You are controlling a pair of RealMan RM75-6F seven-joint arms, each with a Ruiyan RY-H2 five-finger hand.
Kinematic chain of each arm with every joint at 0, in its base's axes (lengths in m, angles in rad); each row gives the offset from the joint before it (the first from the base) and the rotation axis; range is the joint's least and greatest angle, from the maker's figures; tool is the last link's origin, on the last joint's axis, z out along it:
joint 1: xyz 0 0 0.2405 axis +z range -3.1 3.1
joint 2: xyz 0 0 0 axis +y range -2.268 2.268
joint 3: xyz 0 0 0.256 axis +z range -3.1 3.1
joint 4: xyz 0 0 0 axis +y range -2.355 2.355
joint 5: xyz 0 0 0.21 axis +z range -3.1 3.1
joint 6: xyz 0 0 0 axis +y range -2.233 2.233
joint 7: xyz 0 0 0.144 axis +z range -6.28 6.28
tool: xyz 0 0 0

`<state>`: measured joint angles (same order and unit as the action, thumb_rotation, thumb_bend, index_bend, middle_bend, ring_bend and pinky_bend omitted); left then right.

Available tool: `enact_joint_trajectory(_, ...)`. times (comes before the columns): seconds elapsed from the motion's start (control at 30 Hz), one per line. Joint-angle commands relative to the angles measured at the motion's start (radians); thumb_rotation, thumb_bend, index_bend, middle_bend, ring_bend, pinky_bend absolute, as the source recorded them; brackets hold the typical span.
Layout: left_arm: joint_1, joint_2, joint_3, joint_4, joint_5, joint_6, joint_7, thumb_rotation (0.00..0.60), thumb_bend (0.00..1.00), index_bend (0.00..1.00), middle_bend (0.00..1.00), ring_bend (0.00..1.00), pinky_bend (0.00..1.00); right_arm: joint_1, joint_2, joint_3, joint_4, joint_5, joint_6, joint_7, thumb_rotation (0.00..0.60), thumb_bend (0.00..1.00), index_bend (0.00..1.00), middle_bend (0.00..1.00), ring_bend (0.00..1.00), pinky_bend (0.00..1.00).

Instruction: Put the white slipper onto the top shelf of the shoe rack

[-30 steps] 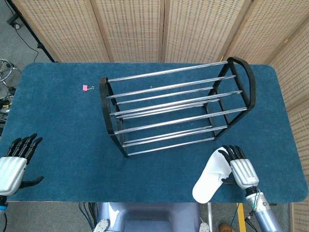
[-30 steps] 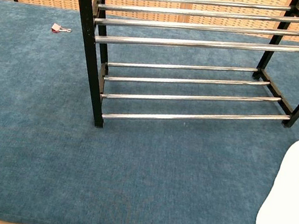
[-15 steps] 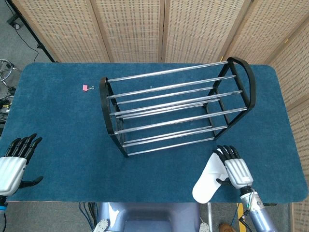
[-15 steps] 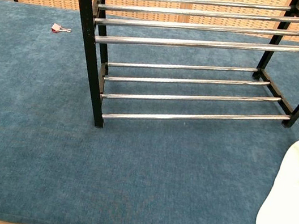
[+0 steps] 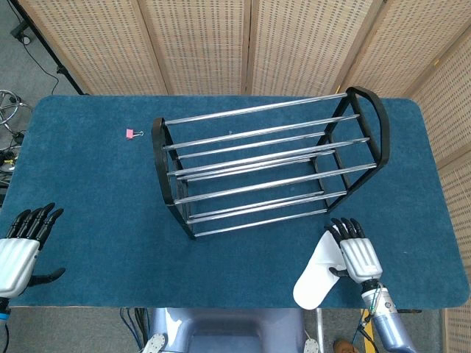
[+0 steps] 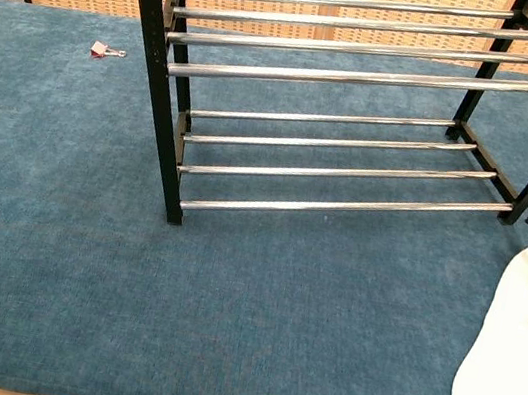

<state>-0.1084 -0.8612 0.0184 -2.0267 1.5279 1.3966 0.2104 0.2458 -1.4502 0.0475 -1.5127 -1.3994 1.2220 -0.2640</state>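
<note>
A flat white fabric slipper (image 5: pixel 316 278) is lying on the blue carpeted surface (image 5: pixel 88 191) near its front right edge, just in front of the black-framed shoe rack with chrome bars (image 5: pixel 265 165), whose top shelf is carrying nothing. The right robot hand (image 5: pixel 355 251) is resting over the slipper's right side, dark fingers pointing toward the rack; whether it is gripping the slipper I cannot tell. The left robot hand (image 5: pixel 20 246) is hovering at the surface's front left corner, fingers spread wide, thumb out, holding nothing. A small pink binder clip (image 5: pixel 131 134) is lying on the surface, well left of the rack.
</note>
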Motion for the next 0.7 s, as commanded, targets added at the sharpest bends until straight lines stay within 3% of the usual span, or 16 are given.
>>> enact_joint_trajectory(0.03, 0.0, 0.0, 0.0, 0.0, 0.0, 0.0, 0.001, 0.6, 0.0, 0.0, 0.0, 0.0, 0.0, -0.003, -0.005, 0.001, 0.007, 0.009, 0.005, -0.012, 0.6, 0.0, 0.17, 0.1, 0.0, 0.0)
enact_joint_trajectory(0.4, 0.0, -0.001, 0.003, -0.002, 0.003, -0.001, 0.002, 0.6, 0.0, 0.0, 0.0, 0.0, 0.0, -0.029, -0.002, 0.005, 0.005, 0.065, 0.03, -0.063, 0.6, 0.0, 0.15, 0.1, 0.0, 0.0)
enact_joint_trajectory(0.5, 0.0, -0.001, 0.003, -0.002, 0.003, -0.002, 0.003, 0.6, 0.0, 0.0, 0.0, 0.0, 0.0, -0.032, 0.012, 0.01, -0.002, 0.086, 0.026, -0.065, 0.6, 0.0, 0.16, 0.12, 0.05, 0.01)
enact_joint_trajectory(0.7, 0.0, -0.001, 0.004, -0.004, 0.004, -0.003, 0.004, 0.6, 0.0, 0.0, 0.0, 0.0, 0.0, -0.028, 0.025, 0.017, -0.02, 0.09, 0.015, -0.02, 0.6, 0.05, 0.27, 0.3, 0.27, 0.33)
